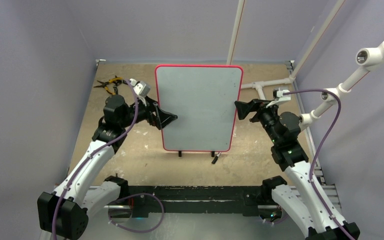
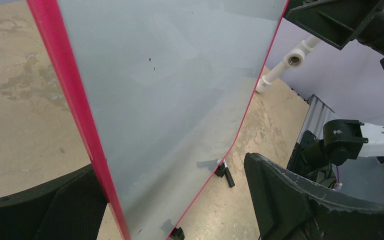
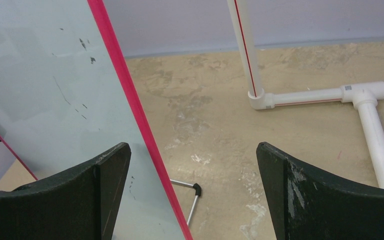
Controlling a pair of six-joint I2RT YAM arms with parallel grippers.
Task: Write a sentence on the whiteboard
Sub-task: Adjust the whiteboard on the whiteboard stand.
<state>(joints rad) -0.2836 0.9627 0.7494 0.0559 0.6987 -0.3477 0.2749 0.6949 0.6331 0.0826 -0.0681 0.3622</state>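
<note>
**Overhead view.** A large upright whiteboard (image 1: 198,107) with a pale grey face and a thin red-pink rim stood on small black feet (image 1: 180,154) at centre frame. It rested on a scuffed tan tabletop (image 1: 130,150) between two white-and-black robot arms. The left gripper (image 1: 169,119) met the board's left edge at mid-height, and the right gripper (image 1: 241,109) met the right edge slightly higher in the frame. Only this view took in both arms whole, along with yellow-handled pliers (image 1: 107,85) lying at the table's upper left.

**Left wrist camera.** This camera showed what the overhead could not. The jaws were spread wide, and the red rim ran up between the two black fingers (image 2: 300,200). Whether either finger touched the board could not be told.

**Right wrist camera.** This gripper's own jaws were equally wide, with the rim rising between them from bottom centre to upper left. Small dark specks (image 3: 82,42) were scattered on the board's face and registered only faintly from above. The same camera picked up a thin metal stand leg (image 3: 192,192) with a black tip, just right of the rim at the bottom of the frame.

**The room.** White plastic pipes (image 1: 272,82) lay along the right of the tabletop, and plain lavender walls (image 1: 35,60) enclosed the cell.
</note>
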